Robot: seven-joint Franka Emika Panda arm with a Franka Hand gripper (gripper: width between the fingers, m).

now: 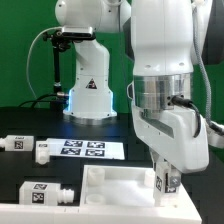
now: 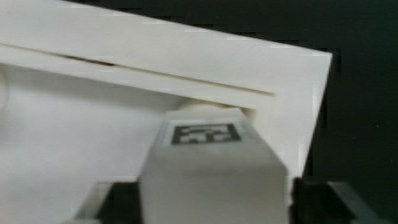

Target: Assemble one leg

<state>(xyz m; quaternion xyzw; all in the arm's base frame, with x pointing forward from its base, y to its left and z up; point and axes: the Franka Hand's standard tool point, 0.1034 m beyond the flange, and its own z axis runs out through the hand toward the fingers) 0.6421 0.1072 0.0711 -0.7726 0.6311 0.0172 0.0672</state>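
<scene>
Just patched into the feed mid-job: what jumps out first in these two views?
The big white arm fills the exterior view's right, its gripper down at the white panel at the front of the table. In the wrist view, the gripper is shut on the leg, tag facing the camera, its tip at the panel's corner. Three loose white parts lie at the exterior view's left, beside the marker board.

The marker board (image 1: 84,149) lies flat on the dark table (image 1: 20,120), carrying several black-and-white tags; a green backdrop (image 1: 25,55) stands behind. A wide white panel (image 1: 115,192) with raised rim sits nearer the camera.
</scene>
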